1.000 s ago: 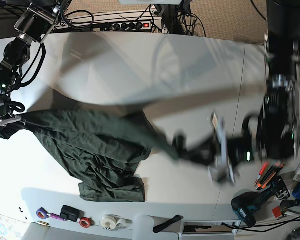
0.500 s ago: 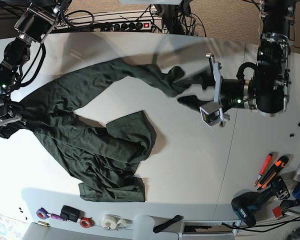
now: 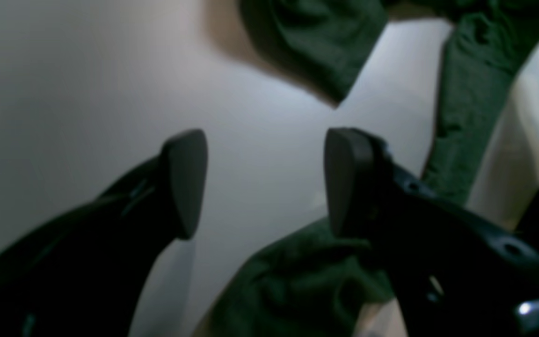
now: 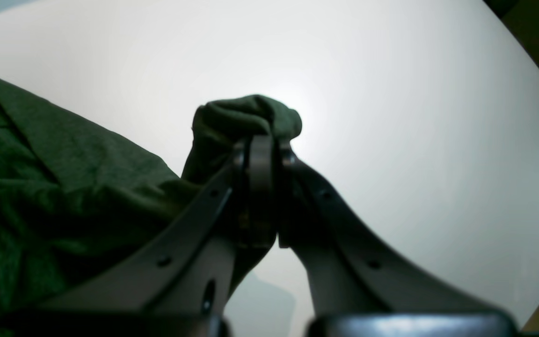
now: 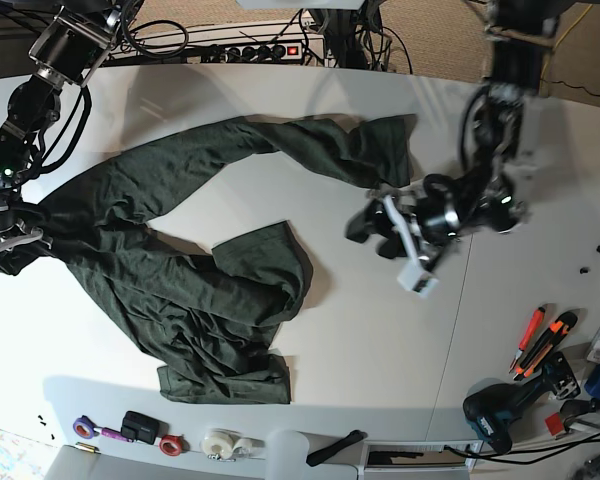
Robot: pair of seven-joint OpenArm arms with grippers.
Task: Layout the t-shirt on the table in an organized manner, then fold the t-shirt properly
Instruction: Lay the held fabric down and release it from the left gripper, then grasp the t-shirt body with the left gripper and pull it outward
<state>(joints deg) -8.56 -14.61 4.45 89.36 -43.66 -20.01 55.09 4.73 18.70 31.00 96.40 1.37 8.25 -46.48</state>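
Soft green t-shirt (image 5: pixel 190 250) lies crumpled on smooth white table (image 5: pixel 360 340)

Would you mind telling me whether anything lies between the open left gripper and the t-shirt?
Nothing visible does. The left gripper is open over bare table, with the t-shirt lying right beside and beneath its fingers.

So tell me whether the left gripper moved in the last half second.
Yes. In the base view the left gripper dropped from near the table seam's far end toward the front edge.
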